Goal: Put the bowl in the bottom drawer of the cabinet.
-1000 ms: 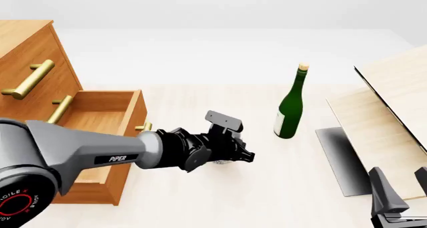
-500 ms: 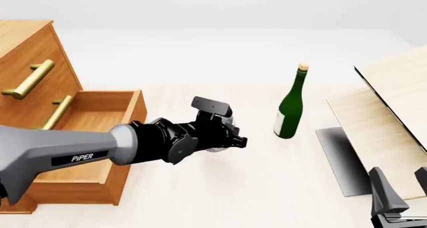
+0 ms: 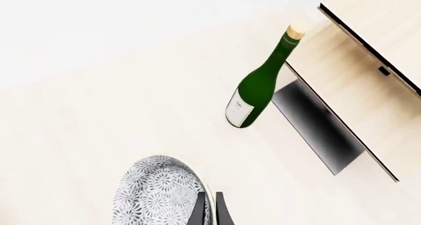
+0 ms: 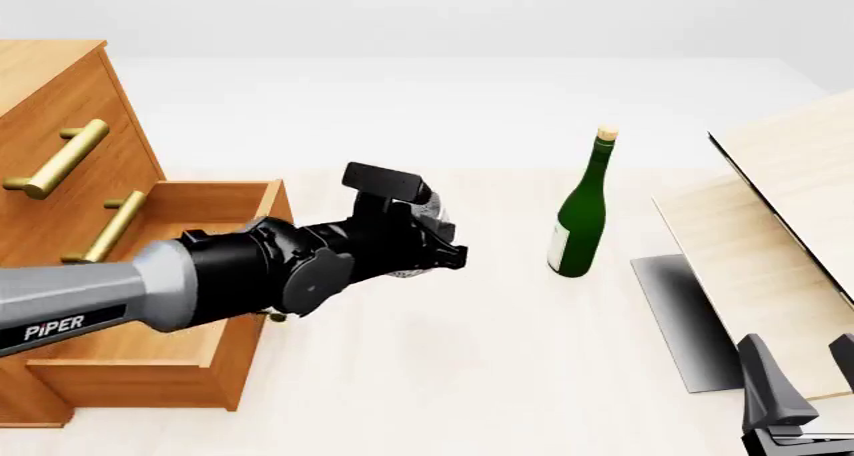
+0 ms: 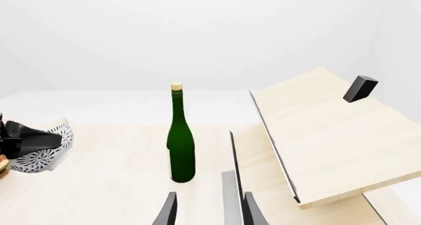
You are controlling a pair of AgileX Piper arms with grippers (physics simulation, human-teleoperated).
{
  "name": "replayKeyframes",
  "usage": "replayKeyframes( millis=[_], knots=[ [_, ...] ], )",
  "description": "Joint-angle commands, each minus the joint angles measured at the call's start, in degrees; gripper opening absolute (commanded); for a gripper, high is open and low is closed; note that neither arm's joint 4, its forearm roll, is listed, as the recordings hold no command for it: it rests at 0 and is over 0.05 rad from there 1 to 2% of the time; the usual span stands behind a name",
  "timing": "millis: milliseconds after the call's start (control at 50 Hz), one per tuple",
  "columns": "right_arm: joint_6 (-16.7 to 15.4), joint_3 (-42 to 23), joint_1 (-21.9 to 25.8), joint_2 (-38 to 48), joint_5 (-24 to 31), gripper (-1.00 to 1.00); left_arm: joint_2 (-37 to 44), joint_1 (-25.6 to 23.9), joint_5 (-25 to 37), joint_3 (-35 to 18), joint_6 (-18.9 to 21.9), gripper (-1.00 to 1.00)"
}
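The bowl [image 4: 430, 216] is white-grey speckled and hangs above the table, just right of the open bottom drawer [image 4: 214, 201]. My left gripper [image 4: 438, 251] is shut on its rim. In the left wrist view the two fingertips [image 3: 200, 212] pinch the bowl [image 3: 157, 190] at its edge. The right wrist view shows the bowl [image 5: 46, 146] off to one side with the left fingers on it. The orange-brown cabinet [image 4: 54, 106] stands at the far left. Near the front right edge my right gripper [image 4: 805, 376] stays low and open, its fingers [image 5: 169, 210] apart with nothing between them.
A green wine bottle [image 4: 581, 211] stands upright right of centre, a hand's width from the bowl. Pale wood boards [image 4: 774, 206] with a dark edge lean at the right over a dark grey base [image 4: 681, 316]. Two upper drawers with brass handles [image 4: 60, 156] are shut.
My left arm has lifted the bowl off the table and carried it up and left, toward the open drawer. The right arm has not moved.
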Motion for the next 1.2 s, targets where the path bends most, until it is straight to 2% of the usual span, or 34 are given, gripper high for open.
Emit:
replayKeyframes(
  millis=[20, 780, 1040, 1080, 1200],
  knots=[
    [0.00, 0.00, 0.00, -0.01, 0.00, 1.00, -4.48, 1.10, 0.95, 0.86, 1.09, -1.00],
    [-0.01, 0.00, -0.01, 0.00, 0.00, 1.00, -17.72, 7.12, 4.22, 5.70, 3.30, -1.00],
    [0.00, 0.00, 0.00, 0.00, 0.00, 1.00, -21.73, 9.23, 4.74, 8.57, 2.59, -1.00],
    [0.00, 0.00, 0.01, 0.00, 0.00, 1.00, -21.89, 9.77, 5.15, 9.04, 1.39, -1.00],
    [0.00, 0.00, 0.00, 0.00, 0.00, 1.00, -23.67, 10.91, 6.11, 10.17, 1.99, -1.00]
  ],
)
